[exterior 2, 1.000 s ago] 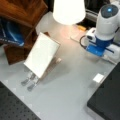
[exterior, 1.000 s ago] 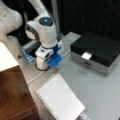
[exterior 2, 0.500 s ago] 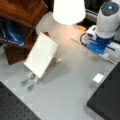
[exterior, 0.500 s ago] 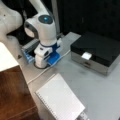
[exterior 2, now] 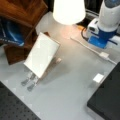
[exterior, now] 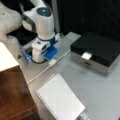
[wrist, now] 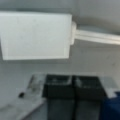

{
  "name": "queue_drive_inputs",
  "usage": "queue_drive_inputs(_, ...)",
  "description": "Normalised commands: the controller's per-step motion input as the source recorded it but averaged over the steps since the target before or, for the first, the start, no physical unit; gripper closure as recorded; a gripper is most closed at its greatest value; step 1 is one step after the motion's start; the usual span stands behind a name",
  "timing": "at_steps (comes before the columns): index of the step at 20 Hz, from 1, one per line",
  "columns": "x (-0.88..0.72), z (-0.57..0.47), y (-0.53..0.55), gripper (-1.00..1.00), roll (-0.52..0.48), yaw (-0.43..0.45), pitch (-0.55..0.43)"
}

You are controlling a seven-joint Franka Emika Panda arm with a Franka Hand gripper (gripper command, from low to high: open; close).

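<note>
In the wrist view my gripper (wrist: 73, 86) is shut, its two dark fingers pressed together with nothing between them. Just beyond the fingertips a white rectangular plug block (wrist: 36, 35) lies on the grey table with a white cable (wrist: 97, 37) running off to the right. In both front views the arm (exterior: 40, 22) (exterior 2: 110, 17) bends down low over the table, with a blue part (exterior: 51, 53) (exterior 2: 100, 41) at its hand. The plug block (exterior: 52, 62) (exterior 2: 104, 54) sits beside the hand, apart from it.
A black box on a silver base (exterior: 97, 50) (exterior 2: 107, 100) carries a small white block (exterior: 86, 55) (exterior 2: 98, 78). A spiral notebook leans on a stand (exterior: 60, 100) (exterior 2: 41, 57). Wooden furniture (exterior: 12, 95) (exterior 2: 20, 15), blue books (exterior: 26, 53) and a lamp shade (exterior 2: 68, 10) border the table.
The hand has shifted slightly toward a front view's top and left. The plug block, cable and other objects have not moved.
</note>
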Motion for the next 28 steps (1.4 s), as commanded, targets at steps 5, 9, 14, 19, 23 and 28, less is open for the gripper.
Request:
queue_drive_inputs(5,-0.35,0.14,0.09,1.0,0.141,0.009,-0.27)
queue_drive_inputs(9,-0.11,0.41,0.16,1.0,0.159,-0.009,-0.12)
queue_drive_inputs(14,0.12,0.35,0.16,1.0,0.165,-0.032,0.008)
queue_drive_inputs(19,0.29,0.28,0.1,1.0,0.169,-0.027,0.161)
queue_drive_inputs(23,0.41,0.31,0.01,-1.0,0.13,-0.025,0.243)
queue_drive_inputs(28,0.45,0.28,0.01,-1.0,0.074,-0.014,0.285)
